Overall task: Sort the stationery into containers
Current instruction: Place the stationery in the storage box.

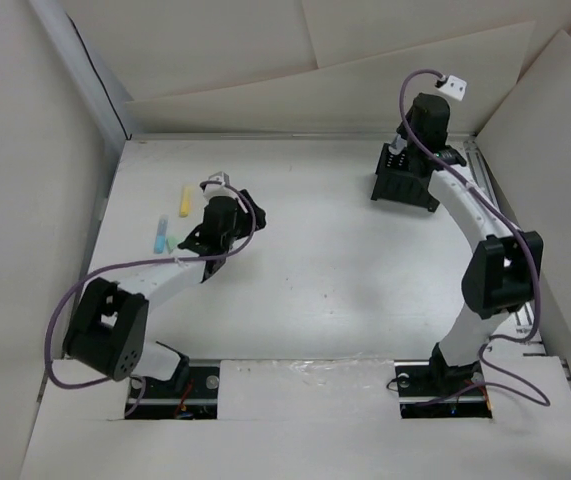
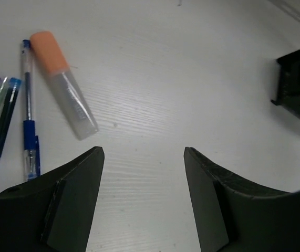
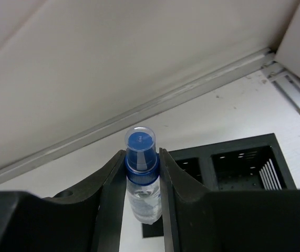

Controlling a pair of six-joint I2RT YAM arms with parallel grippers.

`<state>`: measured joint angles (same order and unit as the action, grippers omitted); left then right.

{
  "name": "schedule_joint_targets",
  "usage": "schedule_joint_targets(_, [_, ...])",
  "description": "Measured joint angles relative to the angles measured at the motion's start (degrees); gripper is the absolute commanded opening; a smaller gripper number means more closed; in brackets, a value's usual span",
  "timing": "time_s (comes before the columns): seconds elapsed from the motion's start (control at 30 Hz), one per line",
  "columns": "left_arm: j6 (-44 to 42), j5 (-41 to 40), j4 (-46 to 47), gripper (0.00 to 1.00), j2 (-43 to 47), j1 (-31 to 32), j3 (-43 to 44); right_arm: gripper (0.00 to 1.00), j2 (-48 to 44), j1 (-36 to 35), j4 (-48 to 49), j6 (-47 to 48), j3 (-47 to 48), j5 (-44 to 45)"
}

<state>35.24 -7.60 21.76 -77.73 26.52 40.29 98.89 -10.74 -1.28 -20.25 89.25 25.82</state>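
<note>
Pale cardboard walls [image 1: 215,50] box in a white desk [image 1: 315,260]. From above, the left fingers [image 1: 223,200] hang just beside a loose group of stationery, a yellow piece [image 1: 184,200] and a light blue piece [image 1: 161,233] among them, while the right fingers [image 1: 397,160] sit over the black organiser [image 1: 415,198], well apart from that group. From the left wrist, the left fingers are spread with nothing between them. An orange-capped tube [image 2: 63,86] and a blue pen [image 2: 29,123] lie ahead and off to one side, so a descent as now aimed would likely close on bare desk or nudge the tube into rolling. From the right wrist, the right fingers are clenched on a small blue-topped bottle [image 3: 141,178] above the organiser's compartments. Its foot shows between the fingers, at the organiser's left compartment. A release off-centre could catch a divider or the rim and tip the bottle out.
</note>
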Motion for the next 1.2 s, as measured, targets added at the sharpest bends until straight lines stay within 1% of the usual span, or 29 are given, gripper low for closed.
schedule_joint_targets(0.1, [1.0,-3.5,-4.2,0.58,-5.1,0.0,3.4,0.07,3.8,0.0,-0.1,1.7,1.5,3.8])
schedule_joint_targets(0.2, [1.7,-5.9,-6.4,0.58,-8.8,0.0,5.4,0.07,6.4,0.0,-1.4,2.7,1.6,6.9])
schedule_joint_targets(0.43, [2.8,-7.7,-8.4,0.58,-13.8,0.0,7.8,0.07,9.5,-0.1,-1.9,3.9,1.6,11.9])
schedule_joint_targets(0.5, [2.8,-7.8,-8.5,0.58,-14.9,0.0,8.5,0.09,10.0,-0.1,-2.1,4.0,1.6,12.8])
schedule_joint_targets(0.53, [2.9,-7.9,-8.4,0.58,-15.3,0.0,8.8,0.14,10.3,-0.2,-2.1,4.0,1.6,13.2])
schedule_joint_targets(0.6, [3.2,-8.1,-8.6,0.53,-16.0,0.0,9.3,0.19,10.6,-0.3,-2.2,3.8,1.6,13.8])
schedule_joint_targets(0.63, [3.4,-8.6,-8.8,0.53,-16.3,0.0,9.5,0.26,10.7,-0.3,-2.2,3.8,1.6,13.9])
schedule_joint_targets(0.7, [3.8,-9.9,-9.4,0.53,-16.6,0.0,9.8,0.34,10.7,-0.4,-2.2,3.5,1.5,14.0])
schedule_joint_targets(0.73, [4.1,-10.7,-9.6,0.53,-16.7,0.0,9.8,0.44,10.7,-0.4,-2.1,3.3,1.5,14.0])
schedule_joint_targets(0.83, [4.6,-12.8,-10.3,0.53,-17.4,0.0,10.4,0.57,10.7,-0.6,-2.0,2.6,1.3,14.0])
schedule_joint_targets(0.87, [4.7,-13.6,-10.8,0.53,-18.1,0.0,11.1,0.66,10.7,-0.6,-1.9,2.4,1.1,14.0])
schedule_joint_targets(0.93, [4.9,-14.9,-11.4,0.53,-20.1,0.0,12.8,0.71,10.6,-0.7,-1.9,2.1,0.5,13.8])
schedule_joint_targets(0.97, [4.9,-15.5,-11.8,0.53,-21.2,0.0,13.5,0.75,10.5,-0.8,-2.0,2.0,0.3,13.6])
schedule_joint_targets(1.0, [5.0,-15.9,-12.0,0.53,-22.1,0.0,14.0,0.77,10.2,-0.9,-2.0,2.0,0.0,13.1])
schedule_joint_targets(1.03, [5.0,-16.4,-12.3,0.55,-23.0,0.0,14.4,0.77,9.6,-1.0,-2.4,1.9,-0.4,12.7])
schedule_joint_targets(1.2, [5.2,-18.0,-13.8,0.57,-25.6,0.0,15.5,0.77,3.3,-1.1,-3.8,0.9,-3.1,11.0])
